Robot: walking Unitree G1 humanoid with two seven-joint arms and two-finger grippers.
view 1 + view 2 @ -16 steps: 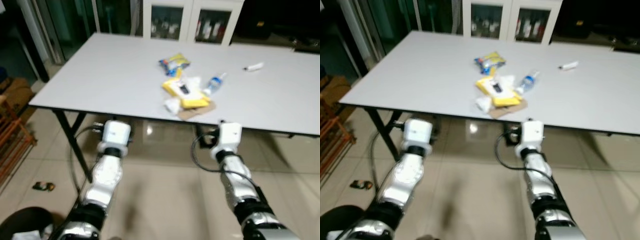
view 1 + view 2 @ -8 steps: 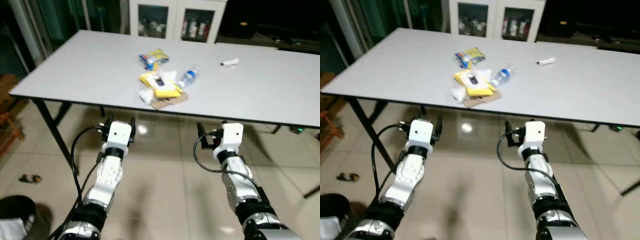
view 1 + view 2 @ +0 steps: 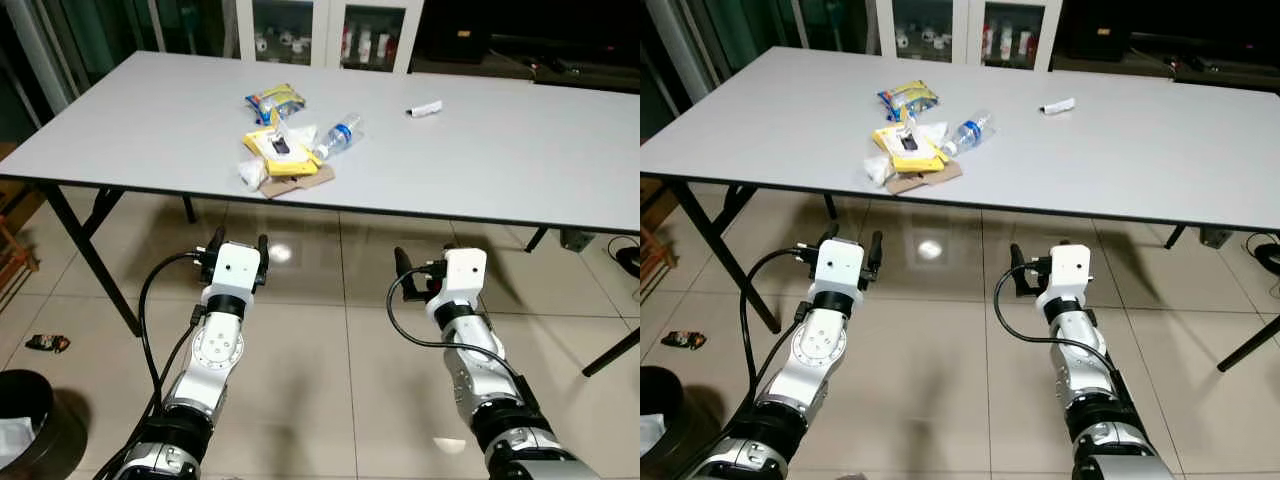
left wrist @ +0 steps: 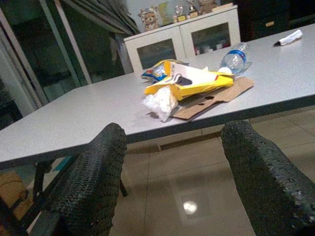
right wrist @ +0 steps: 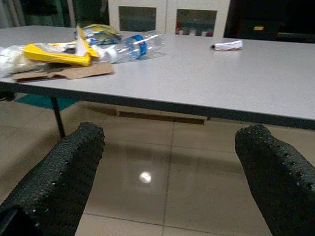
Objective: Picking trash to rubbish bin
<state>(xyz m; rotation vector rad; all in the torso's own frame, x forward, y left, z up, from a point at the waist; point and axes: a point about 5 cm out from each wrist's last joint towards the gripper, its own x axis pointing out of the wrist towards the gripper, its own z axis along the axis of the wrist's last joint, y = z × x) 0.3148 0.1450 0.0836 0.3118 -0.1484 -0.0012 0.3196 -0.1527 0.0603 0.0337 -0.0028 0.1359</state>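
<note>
Several pieces of trash lie clustered on a grey table (image 3: 150, 120), toward its near edge at about 11 o'clock from the robot: a yellow packet (image 3: 278, 152) at the centre, a flat piece of brown cardboard (image 3: 296, 182) under it at the table edge, crumpled white wrapping (image 3: 250, 175) at the packet's 7 o'clock, a blue-and-yellow snack bag (image 3: 274, 99) at its 12 o'clock, and a clear plastic bottle (image 3: 337, 135) with a blue label lying on its side at its 2 o'clock, touching the heap. Well apart, at 1 o'clock on the table, lies a small white tube (image 3: 424, 108). A black rubbish bin (image 3: 28, 422) stands on the tiled floor (image 3: 330, 350) at 8 o'clock, beside the left arm. Left gripper (image 4: 172, 167) and right gripper (image 5: 170, 172) are both held in front of the table, just above its height, fingers spread apart and empty. White glass-door cabinets (image 3: 320, 30) stand behind the table at 12 o'clock.
</note>
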